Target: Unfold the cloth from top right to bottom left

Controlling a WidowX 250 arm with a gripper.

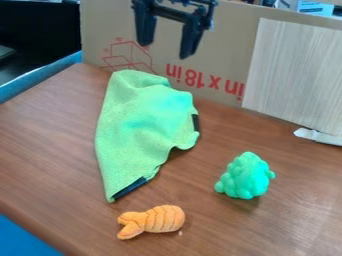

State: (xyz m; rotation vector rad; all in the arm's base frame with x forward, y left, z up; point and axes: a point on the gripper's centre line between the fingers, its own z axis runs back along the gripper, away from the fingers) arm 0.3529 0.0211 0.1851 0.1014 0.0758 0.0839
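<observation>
My gripper [167, 40] hangs at the top of the camera view, its two fingers spread wide with nothing between them. Below it and apart from it, the green cloth [137, 125] lies on the wooden table. The cloth is folded and rumpled, narrow at its lower tip and wider toward the top and right. Black strips show along its right edge and at its lower right edge near the tip.
An orange crocheted toy [155, 220] lies in front of the cloth, and a green lumpy toy [246, 176] stands to its right. Cardboard [227, 55] with a pale wood-grain panel [297, 80] walls the back of the table [47, 145]. Something blue borders the table's left side.
</observation>
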